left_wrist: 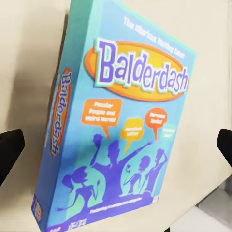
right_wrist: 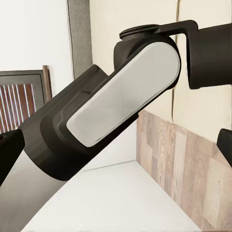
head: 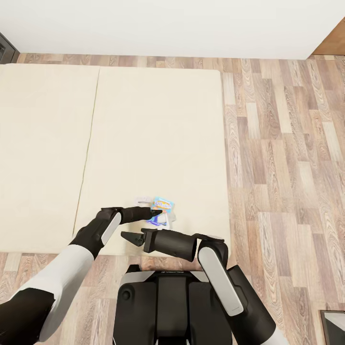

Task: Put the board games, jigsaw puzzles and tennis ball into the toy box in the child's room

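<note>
- I see the left gripper [head: 155, 211] reaching over the bed [head: 110, 143], its tip at the blue board game [head: 163, 206], which lies near the bed's front edge, right of the mattress seam.
- In the left wrist view the left fingers [left_wrist: 10, 150] stand wide apart, one dark tip at each side of the frame, with the blue board game [left_wrist: 121, 135] between them and lettered "Balderdash". I cannot tell whether either tip touches the box; nothing is clamped.
- A second, white box [head: 143, 199] lies just beside the blue one on its far-left side; partly hidden by the arm, so I cannot read its print.
- The right gripper [head: 132, 237] hangs at the bed's front edge, nearer the robot than the blue box, fingers parted and holding nothing.
- The right wrist view gives what the head view lacks: the right fingers [right_wrist: 9, 154] wide open at the frame's sides, looking onto the left arm's grey and black forearm [right_wrist: 111, 106] close ahead, with the grey headboard [right_wrist: 79, 34] beyond.
- The head view alone gives the layout: wood floor [head: 287, 167] lies open right of the bed, and bare mattress lies beyond the boxes up to a strip of wood floor before the white wall [head: 167, 24].
</note>
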Available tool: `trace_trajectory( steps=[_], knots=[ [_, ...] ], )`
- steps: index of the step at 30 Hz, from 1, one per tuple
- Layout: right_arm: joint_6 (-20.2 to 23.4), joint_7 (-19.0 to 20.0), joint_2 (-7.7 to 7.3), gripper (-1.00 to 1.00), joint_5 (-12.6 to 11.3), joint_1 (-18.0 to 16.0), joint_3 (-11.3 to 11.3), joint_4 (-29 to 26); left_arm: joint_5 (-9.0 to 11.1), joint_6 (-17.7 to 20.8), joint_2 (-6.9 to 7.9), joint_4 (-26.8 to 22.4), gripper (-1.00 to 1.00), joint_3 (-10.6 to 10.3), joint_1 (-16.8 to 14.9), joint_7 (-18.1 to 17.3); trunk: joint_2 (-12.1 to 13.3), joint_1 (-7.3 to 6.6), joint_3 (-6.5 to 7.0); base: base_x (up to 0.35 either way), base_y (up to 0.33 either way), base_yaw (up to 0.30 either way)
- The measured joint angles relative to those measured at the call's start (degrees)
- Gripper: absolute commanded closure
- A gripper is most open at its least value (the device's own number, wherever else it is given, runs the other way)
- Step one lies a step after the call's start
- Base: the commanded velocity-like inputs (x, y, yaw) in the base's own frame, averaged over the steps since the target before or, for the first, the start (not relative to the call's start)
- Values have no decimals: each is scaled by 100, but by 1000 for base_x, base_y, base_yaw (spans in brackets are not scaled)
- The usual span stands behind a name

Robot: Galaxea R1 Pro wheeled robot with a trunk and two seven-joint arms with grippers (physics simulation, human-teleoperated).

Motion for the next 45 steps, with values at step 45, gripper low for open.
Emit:
trace_trajectory(
  steps=[45],
  knots=[
    [-1, 1, -3, -100, 0, 0, -8, 1, 6, -13, 0, -1, -100, 6, 0, -4, 0, 2, 0, -31, -74, -88]
  ],
)
